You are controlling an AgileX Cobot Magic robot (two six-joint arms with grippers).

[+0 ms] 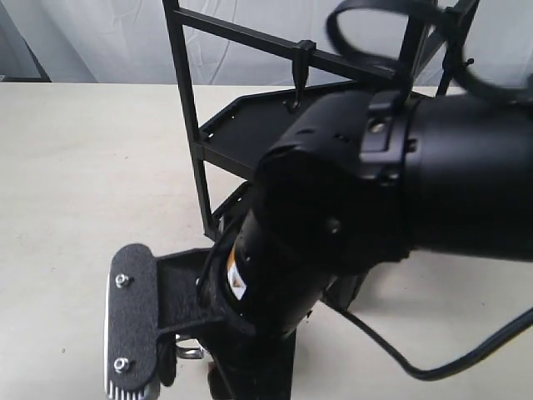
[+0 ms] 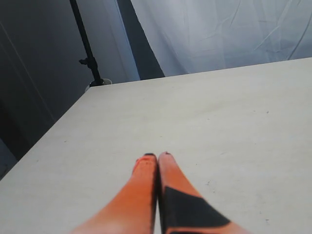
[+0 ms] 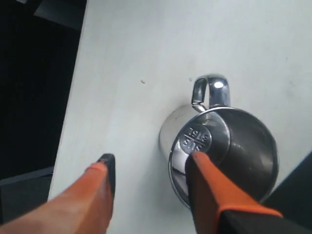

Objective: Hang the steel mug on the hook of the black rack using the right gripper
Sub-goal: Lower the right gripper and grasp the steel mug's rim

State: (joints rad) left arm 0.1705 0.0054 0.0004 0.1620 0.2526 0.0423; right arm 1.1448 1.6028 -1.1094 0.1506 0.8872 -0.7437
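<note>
Right wrist view looks straight down into the steel mug (image 3: 229, 151), which stands upright on the pale table (image 3: 146, 58) with its looped handle (image 3: 209, 90) turned away from the camera and a stamped mark legible on its inner floor. The right gripper (image 3: 151, 163) is part open above one side of the mug: one orange finger (image 3: 207, 190) is over the mouth, the other finger (image 3: 97, 187) is outside over bare table, with the mug's wall not yet between them. The outside finger's pad is clear of the steel; whether the other pad touches it cannot be told; nothing is clamped. In the exterior view the right arm (image 1: 375, 183) fills the foreground and hides the mug almost entirely; behind it stands the black rack (image 1: 241, 133), with the hook (image 1: 304, 71) hanging from its crossbar (image 1: 250, 35), well apart from the mug below. Left wrist view shows the left gripper (image 2: 157, 158) with its orange fingertips pressed together, holding nothing, over empty tabletop.
</note>
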